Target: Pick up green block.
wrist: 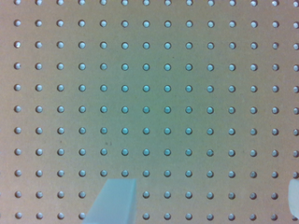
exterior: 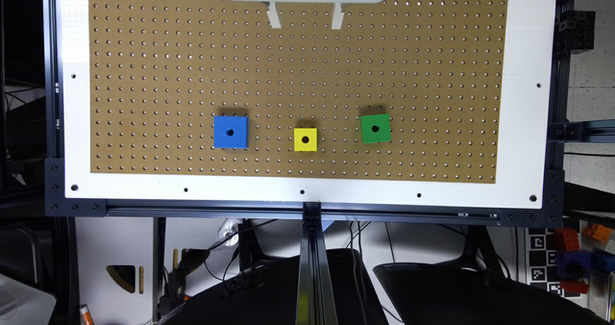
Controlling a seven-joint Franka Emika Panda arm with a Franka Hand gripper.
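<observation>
1. My pincer (exterior: 305,19) hangs at the far edge of the exterior view, over the middle of the brown pegboard (exterior: 192,51); its two pale fingers (exterior: 274,17) point toward the near side with a wide gap between them; it stands well open and holds nothing.

2. In the wrist view one pale fingertip (wrist: 114,200) shows plainly and the other is just a sliver at the picture's edge; between them lies bare pegboard (wrist: 149,93) with its rows of holes, so the gap is wide there too.

3. The green block (exterior: 375,128) lies flat on the pegboard toward the near side, on the exterior view's right; its dark round hole faces up, and it sits slightly turned against the rows of holes; it is well apart from my pincer, nearer and to the right of it.

4. The yellow block (exterior: 305,139), the smallest, sits left of the green one, apart from it and a touch nearer; the blue block (exterior: 230,132), the largest, sits further left again; the three make a loose row, none touching.

5. The pegboard lies within the white border of the tabletop (exterior: 523,99); a dark metal frame (exterior: 307,212) runs along its near edge.
</observation>
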